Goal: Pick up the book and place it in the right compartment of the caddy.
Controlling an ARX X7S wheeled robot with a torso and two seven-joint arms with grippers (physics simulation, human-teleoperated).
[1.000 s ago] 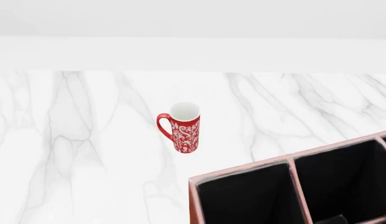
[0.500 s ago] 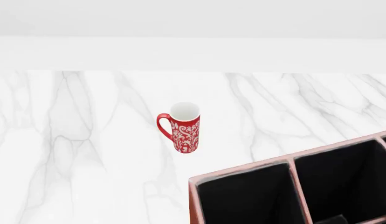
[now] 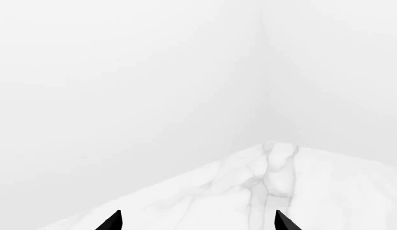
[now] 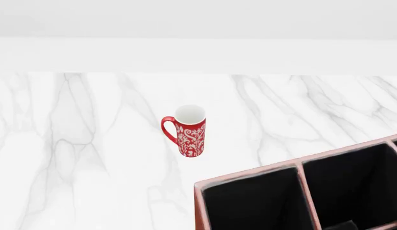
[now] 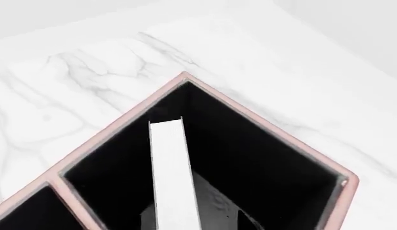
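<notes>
The book stands on edge inside an end compartment of the caddy, white page edges towards my right wrist camera. Its black cover merges with the black inside. My right gripper is directly above the book; dark and grey shapes flank the book there, and I cannot make out how the jaws stand. In the head view the caddy fills the lower right, and a small grey patch shows in the compartment right of the divider. My left gripper is open and empty over bare marble.
A red patterned mug stands upright on the white marble counter, left of and behind the caddy. A white wall runs along the counter's far edge. The left wrist view shows a counter corner between two white walls.
</notes>
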